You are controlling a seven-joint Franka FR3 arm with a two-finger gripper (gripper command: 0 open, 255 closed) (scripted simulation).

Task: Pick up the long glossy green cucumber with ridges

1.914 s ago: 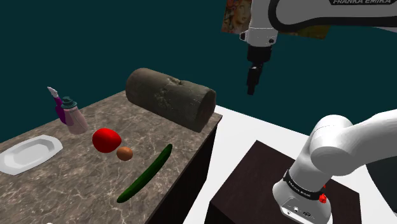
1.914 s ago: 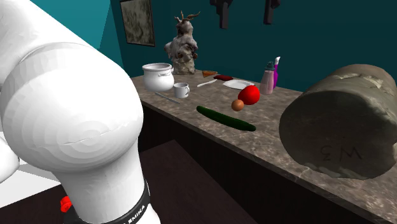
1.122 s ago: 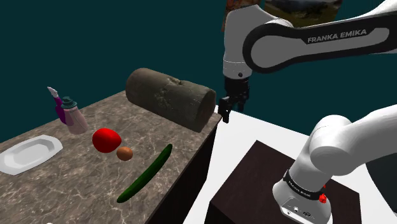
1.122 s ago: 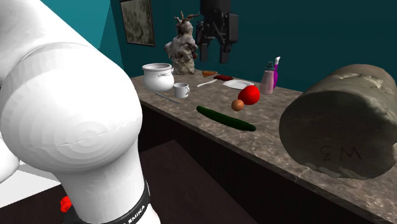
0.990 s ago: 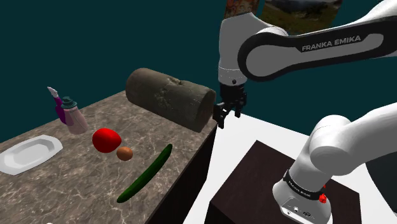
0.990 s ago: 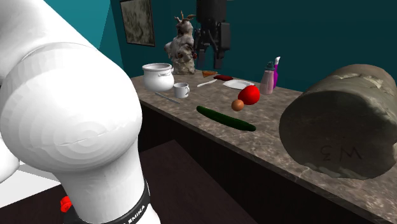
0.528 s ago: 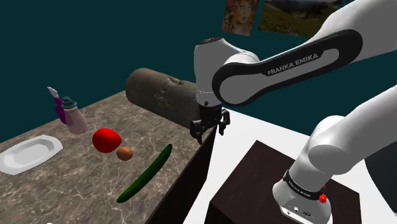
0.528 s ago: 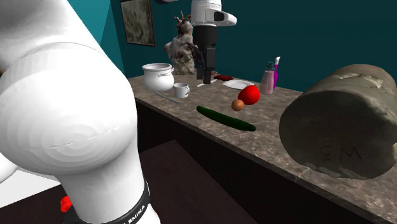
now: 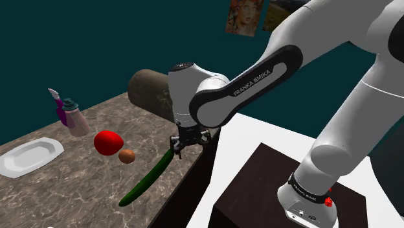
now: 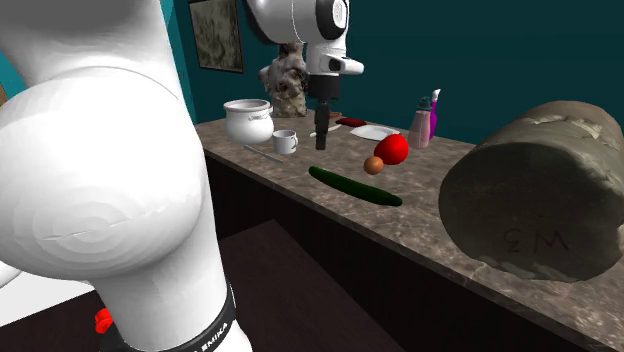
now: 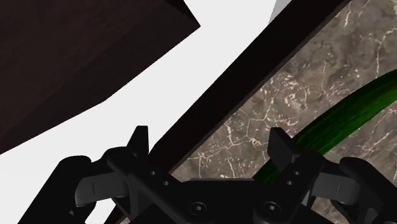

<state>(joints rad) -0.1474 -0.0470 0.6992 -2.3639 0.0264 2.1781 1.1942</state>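
Gripper (image 9: 184,149), jaws wide apart, hovers by one end of the cucumber (image 9: 147,178) at the counter (image 9: 71,184) edge. It should centre over mid-length and straddle crosswise before descending.

Cucumber (image 11: 344,116) end behind fingers (image 11: 280,147)

The shoulder view looks down from beside the dark stand (image 9: 259,188) at its lower right, over the stone-patterned surface (image 9: 71,178). The second exterior view sits low and very close behind the big white arm (image 10: 100,200) and looks along that same surface from the end with the grey roll (image 10: 535,190). Both show the cucumber (image 9: 149,176), the red thing (image 9: 108,142) and the plate (image 9: 55,148). The wrist view looks down past the gripper (image 11: 208,137) from very near, at the surface's edge and the cucumber.
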